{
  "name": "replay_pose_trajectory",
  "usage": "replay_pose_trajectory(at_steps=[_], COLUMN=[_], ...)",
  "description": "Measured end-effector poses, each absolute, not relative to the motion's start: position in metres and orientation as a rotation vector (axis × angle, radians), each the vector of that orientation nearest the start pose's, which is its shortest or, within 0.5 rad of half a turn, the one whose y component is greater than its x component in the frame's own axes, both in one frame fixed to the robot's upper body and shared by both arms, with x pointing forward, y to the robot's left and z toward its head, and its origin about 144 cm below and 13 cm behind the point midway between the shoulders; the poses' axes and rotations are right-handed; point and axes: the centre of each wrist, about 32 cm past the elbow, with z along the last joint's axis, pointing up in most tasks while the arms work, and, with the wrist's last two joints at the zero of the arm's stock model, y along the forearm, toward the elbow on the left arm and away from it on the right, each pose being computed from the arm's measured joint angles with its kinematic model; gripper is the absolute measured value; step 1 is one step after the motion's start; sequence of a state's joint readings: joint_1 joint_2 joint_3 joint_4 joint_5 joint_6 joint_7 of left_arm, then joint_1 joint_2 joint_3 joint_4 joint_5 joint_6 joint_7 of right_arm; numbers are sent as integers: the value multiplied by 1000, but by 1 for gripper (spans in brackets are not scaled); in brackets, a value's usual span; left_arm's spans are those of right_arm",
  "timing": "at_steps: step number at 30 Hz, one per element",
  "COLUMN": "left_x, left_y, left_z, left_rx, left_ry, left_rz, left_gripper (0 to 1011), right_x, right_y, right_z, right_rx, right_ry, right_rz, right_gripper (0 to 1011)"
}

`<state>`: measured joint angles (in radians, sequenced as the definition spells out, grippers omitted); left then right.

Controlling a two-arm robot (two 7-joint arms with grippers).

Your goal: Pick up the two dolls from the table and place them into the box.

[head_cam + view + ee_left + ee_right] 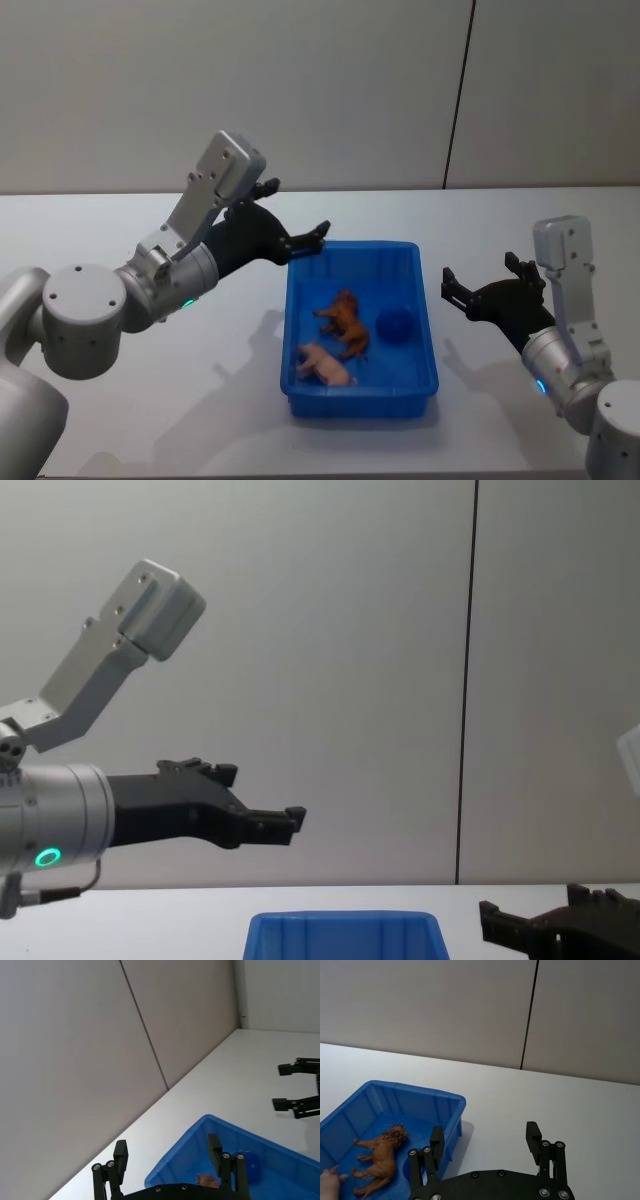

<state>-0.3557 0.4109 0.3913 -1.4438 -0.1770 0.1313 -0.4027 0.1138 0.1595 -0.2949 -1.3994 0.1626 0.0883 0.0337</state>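
Dolls, a brown lion [343,322] and a pink pig [324,364], lie inside the box [300,300] (task seemingly done), while left gripper [297,222] and right gripper [482,277] hover open-fingered, empty.

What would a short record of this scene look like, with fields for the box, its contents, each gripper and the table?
box: blue bin standing on the table, between the two arms
contents: brown lion toy, pink pig toy, dark blue ball
left gripper: open, raised above the box's far left corner, holding nothing
right gripper: open, to the right of the box, holding nothing
table: white top
task state: both toy animals lie in the box
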Motion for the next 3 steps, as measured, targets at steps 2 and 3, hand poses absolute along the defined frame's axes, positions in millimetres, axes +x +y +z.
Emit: replay_pose_trajectory(at_steps=[2, 3], left_x=[537, 536], left_y=[250, 250], left_z=[1207, 1207], left_rx=[292, 294], left_ry=[-185, -193], left_rz=[904, 917], left_gripper=[1001, 1001], right_x=[478, 478], right_y=[-191, -191], right_z=[1114, 1114], right_rx=[-178, -178], right_ry=[110, 110], right_rz=[-1273, -1273], right_gripper=[1001, 1001])
